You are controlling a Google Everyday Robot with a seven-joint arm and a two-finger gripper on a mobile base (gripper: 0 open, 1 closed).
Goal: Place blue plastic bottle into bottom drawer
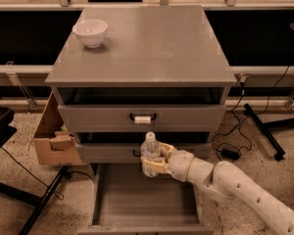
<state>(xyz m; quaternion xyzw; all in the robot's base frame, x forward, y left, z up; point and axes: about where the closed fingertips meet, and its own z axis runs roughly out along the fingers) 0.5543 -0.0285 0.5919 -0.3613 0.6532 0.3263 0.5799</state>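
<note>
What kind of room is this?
Probably a robot test lab, not a home: loose cables and a cardboard box sit beside the grey cabinet, and the gripper holds a bottle above the open bottom drawer.

Grey cabinet top (152, 48) — white bowl (90, 32) back-left; hand (153, 164) w/ bottle (149, 145) over bottom drawer (142, 204).
</note>
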